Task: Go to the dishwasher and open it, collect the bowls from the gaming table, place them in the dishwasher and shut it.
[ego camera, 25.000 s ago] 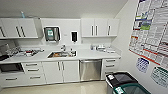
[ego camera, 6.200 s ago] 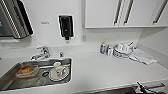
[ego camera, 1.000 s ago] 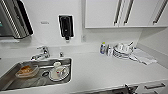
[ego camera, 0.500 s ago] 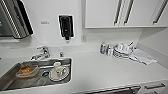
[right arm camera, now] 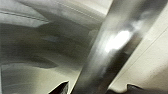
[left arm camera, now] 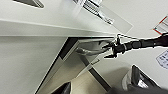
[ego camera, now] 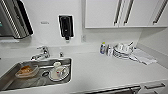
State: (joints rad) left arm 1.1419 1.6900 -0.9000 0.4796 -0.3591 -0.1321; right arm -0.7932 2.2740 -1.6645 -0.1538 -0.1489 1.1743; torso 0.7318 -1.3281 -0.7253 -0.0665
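Steel bar handle (right arm camera: 110,50) of the dishwasher (left arm camera: 75,62) looms before the right wrist; the left wrist view shows the right gripper (left arm camera: 112,48) at it, grip unclear; head view shows a sink (ego camera: 7,82).

Head camera sits high, tilted down at the white counter (ego camera: 100,70), sink (ego camera: 37,75) and upper cabinets (ego camera: 120,12), fairly close. Left wrist camera looks from above the counter edge along the cabinet fronts, where the right arm (left arm camera: 135,45) reaches the dishwasher (left arm camera: 85,53) handle. Right wrist camera is pressed right up against that brushed-steel bar handle (right arm camera: 112,47), both wrist views sharing it.
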